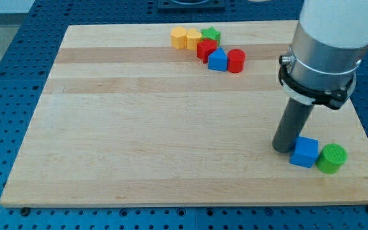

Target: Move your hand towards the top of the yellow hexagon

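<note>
There is no pincer here, so I cannot tell you if one is apart or together. My arm ends in a dark rod, and my tip (285,149) sits on the wooden worktop (139,128) at the near right. My tip is just left of the blue cube (305,152), close enough that they look like they touch. A green cylinder (331,158) stands right beside the blue cube, on its right.

The yellow hexagon (179,38) is far away from my tip, at the far edge of the worktop, a bit left of the middle. It is the leftmost block in a little bunch. Next to it is another yellow block (193,39), then a green star (211,34), a red block (206,49), a blue block (218,59) and a red cylinder (236,61).
</note>
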Controlling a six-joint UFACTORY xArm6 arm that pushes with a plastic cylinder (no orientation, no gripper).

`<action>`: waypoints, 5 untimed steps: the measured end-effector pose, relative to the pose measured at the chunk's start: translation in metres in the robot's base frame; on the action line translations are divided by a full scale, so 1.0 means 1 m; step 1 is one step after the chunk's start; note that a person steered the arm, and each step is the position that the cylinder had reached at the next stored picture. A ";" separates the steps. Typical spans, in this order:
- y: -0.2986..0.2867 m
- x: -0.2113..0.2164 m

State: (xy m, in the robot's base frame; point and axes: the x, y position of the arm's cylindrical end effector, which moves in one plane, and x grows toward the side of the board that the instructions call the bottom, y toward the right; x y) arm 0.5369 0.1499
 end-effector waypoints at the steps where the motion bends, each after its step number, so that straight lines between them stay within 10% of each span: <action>1: 0.007 0.012; 5: -0.003 -0.113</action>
State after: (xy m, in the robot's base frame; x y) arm 0.4239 0.1471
